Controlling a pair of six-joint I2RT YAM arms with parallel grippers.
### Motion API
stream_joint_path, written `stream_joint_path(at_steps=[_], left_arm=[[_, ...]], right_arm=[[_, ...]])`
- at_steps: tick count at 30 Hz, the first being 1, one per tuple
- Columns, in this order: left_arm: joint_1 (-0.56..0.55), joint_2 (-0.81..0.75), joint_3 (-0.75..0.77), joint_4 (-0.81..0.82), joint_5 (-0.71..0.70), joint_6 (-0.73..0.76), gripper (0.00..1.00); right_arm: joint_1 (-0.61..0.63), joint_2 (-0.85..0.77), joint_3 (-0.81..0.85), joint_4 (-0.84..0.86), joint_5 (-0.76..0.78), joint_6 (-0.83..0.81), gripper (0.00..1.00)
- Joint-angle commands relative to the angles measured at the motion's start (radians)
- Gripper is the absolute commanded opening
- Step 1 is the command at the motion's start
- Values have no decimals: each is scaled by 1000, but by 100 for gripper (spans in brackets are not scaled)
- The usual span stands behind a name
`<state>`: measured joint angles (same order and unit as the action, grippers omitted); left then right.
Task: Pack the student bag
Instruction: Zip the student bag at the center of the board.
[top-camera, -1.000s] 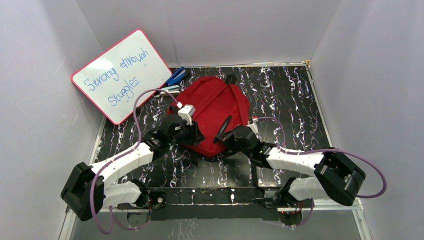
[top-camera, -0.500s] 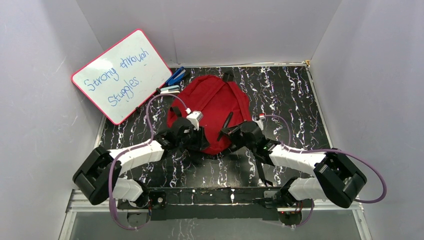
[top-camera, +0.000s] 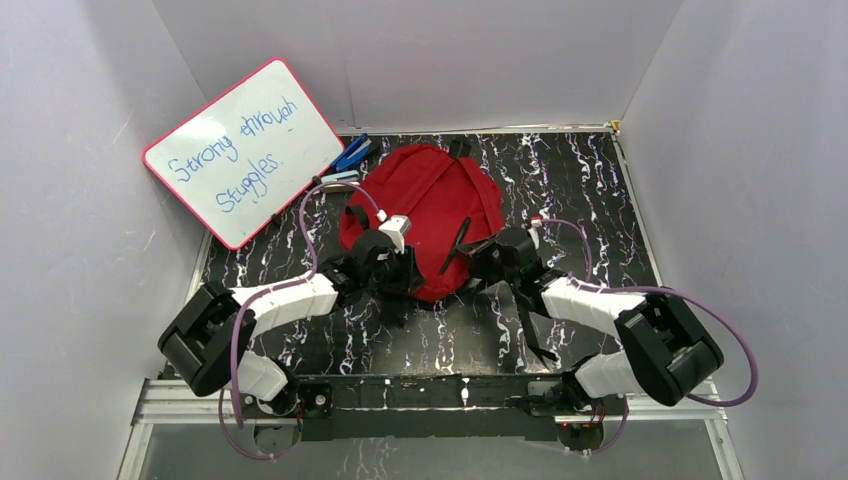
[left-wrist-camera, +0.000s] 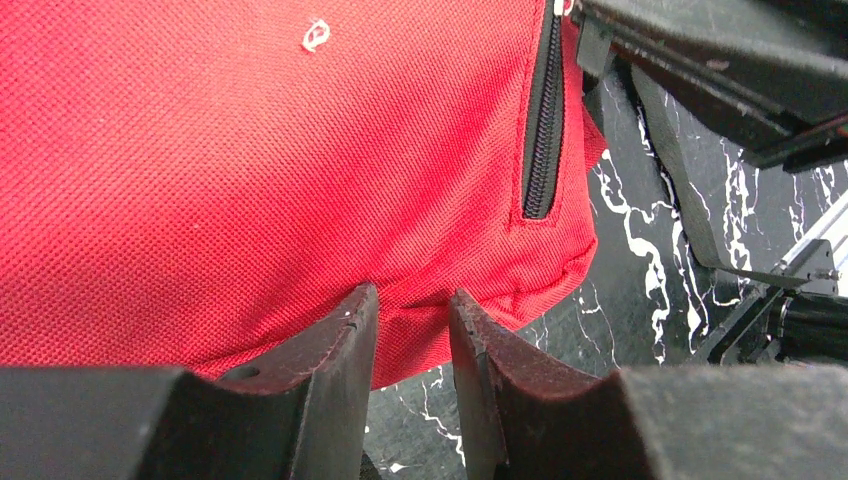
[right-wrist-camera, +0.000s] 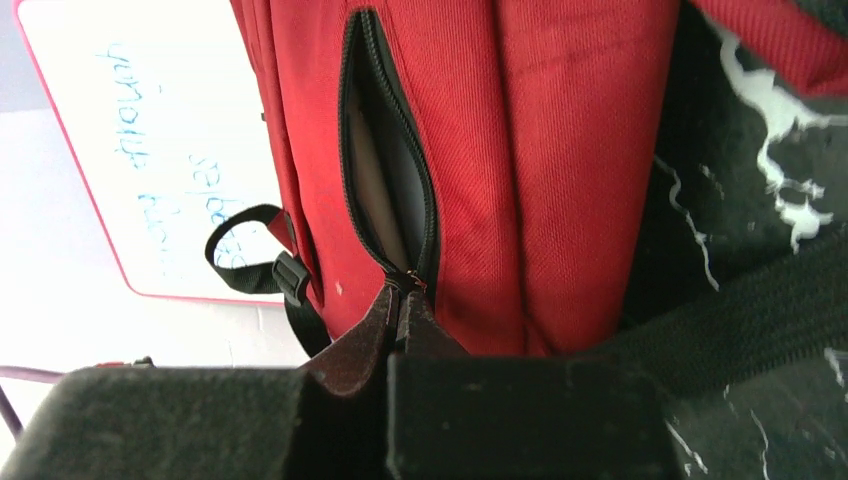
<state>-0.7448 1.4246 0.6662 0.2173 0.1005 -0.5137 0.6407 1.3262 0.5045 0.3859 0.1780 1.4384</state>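
The student bag (top-camera: 430, 200), dark red with black zippers, lies in the middle of the black marbled table. My left gripper (top-camera: 402, 274) is at its near left edge; in the left wrist view the jaws (left-wrist-camera: 412, 305) pinch a fold of the bag's bottom seam (left-wrist-camera: 250, 180). My right gripper (top-camera: 478, 262) is at the near right edge. In the right wrist view it (right-wrist-camera: 403, 298) is shut on the zipper pull of a pocket on the bag (right-wrist-camera: 560, 170). The pocket zipper (right-wrist-camera: 385, 150) gapes partly open, with a pale lining or item inside.
A whiteboard (top-camera: 243, 150) with blue writing leans on the left wall; it shows in the right wrist view (right-wrist-camera: 150, 150). Blue items (top-camera: 350, 155) lie beside it behind the bag. A black strap (top-camera: 525, 325) trails toward the near edge. White walls enclose the table.
Both arms reached farther from their bases, and the bag shifted a little toward the back wall. The right gripper moved right and back along the bag's edge.
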Motion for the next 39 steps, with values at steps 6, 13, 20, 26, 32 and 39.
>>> stream_joint_path(at_steps=[6, 13, 20, 26, 32, 39], left_arm=[[13, 66, -19, -195, -163, 37, 33], [14, 62, -19, -203, -173, 41, 33], [14, 63, -22, -202, -173, 41, 33], [14, 72, -17, -200, -173, 44, 33], [13, 69, -19, -202, -174, 44, 33], [14, -12, 38, -263, -196, 48, 36]], right_arm=[[-170, 114, 84, 183, -48, -44, 0], [-221, 132, 151, 181, -56, -73, 0], [-292, 200, 195, 182, -61, -92, 0], [-334, 261, 232, 203, -79, -84, 0], [-370, 317, 267, 223, -140, -121, 0], [-383, 251, 323, 73, -140, -398, 44]])
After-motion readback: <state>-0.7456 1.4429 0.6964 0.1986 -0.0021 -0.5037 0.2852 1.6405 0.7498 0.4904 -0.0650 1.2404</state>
